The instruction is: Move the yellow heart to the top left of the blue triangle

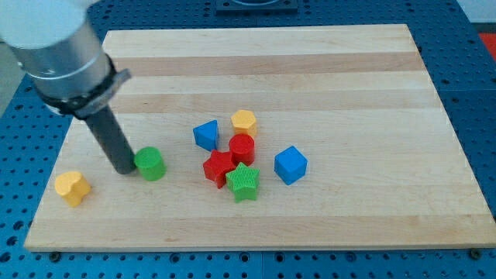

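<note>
The yellow heart lies near the board's lower left corner. The blue triangle sits near the middle of the board, well to the heart's upper right. My tip rests on the board between them, up and to the right of the heart and touching the left side of a green cylinder. The rod slants up to the view's top left into the grey arm.
A cluster lies right of the blue triangle: a yellow hexagon, a red cylinder, a red star, a green star and a blue cube. The wooden board sits on a blue table.
</note>
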Robot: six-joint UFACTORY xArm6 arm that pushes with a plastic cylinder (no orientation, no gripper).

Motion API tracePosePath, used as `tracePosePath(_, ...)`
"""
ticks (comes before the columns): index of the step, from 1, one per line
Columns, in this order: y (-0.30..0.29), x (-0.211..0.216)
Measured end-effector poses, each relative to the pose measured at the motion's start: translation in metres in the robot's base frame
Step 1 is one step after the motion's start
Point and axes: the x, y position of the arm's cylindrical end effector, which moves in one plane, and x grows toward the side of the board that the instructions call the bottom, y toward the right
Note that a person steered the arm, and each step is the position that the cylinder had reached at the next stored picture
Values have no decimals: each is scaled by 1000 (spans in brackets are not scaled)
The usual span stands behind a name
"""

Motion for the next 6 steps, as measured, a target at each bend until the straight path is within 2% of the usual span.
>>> tracePosePath(2, 33, 31)
tracePosePath(4, 41, 24)
tracePosePath(5, 21, 68)
tracePosePath(6, -55, 98)
